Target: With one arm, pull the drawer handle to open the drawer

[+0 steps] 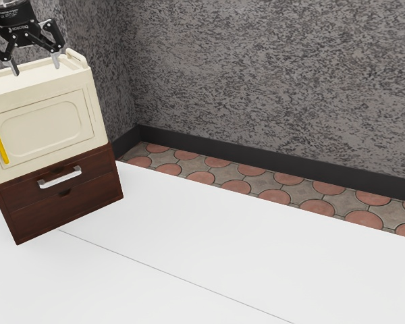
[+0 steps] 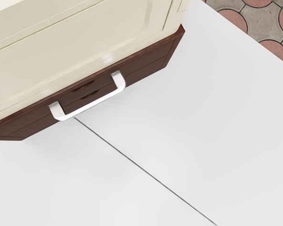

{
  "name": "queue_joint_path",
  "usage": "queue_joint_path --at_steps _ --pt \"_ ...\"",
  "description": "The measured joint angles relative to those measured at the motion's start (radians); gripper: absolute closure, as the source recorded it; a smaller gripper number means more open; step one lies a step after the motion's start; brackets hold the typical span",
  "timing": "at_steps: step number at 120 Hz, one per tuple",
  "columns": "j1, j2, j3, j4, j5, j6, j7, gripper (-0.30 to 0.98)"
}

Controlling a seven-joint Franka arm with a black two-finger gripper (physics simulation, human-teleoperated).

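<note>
White tabletop (image 1: 209,250). Gripper (image 1: 36,65) up nr. cream cabinet (image 1: 54,121), fingers apart; silver handle (image 1: 61,179) below, on brown drawer (image 1: 98,167) front. Best descend w/ clearance, straddle its ctr., pull straight.

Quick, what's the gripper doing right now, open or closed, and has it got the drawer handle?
Gripper: open, fingers apart, holding nothing; it is not on the drawer handle.

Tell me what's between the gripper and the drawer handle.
In the exterior view, the cream cabinet appears between the open gripper and the silver drawer handle below it; the wrist view shows that handle unobstructed.
</note>
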State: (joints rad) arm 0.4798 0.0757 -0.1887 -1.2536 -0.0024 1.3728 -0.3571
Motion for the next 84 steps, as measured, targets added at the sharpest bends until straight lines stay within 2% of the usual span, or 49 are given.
queue_joint_path --at_steps 22,32,48,84 --pt "0.001 -0.002 0.000 0.004 -0.002 -0.001 0.000 0.00" --pt "0.012 -0.053 -0.008 0.131 -0.007 -0.005 0.000 0.00" --pt "0.070 -0.090 -0.084 0.177 -0.009 -0.013 -0.001 0.00" --pt "-0.030 -0.038 -0.094 0.173 -0.008 0.003 -0.004 0.00"
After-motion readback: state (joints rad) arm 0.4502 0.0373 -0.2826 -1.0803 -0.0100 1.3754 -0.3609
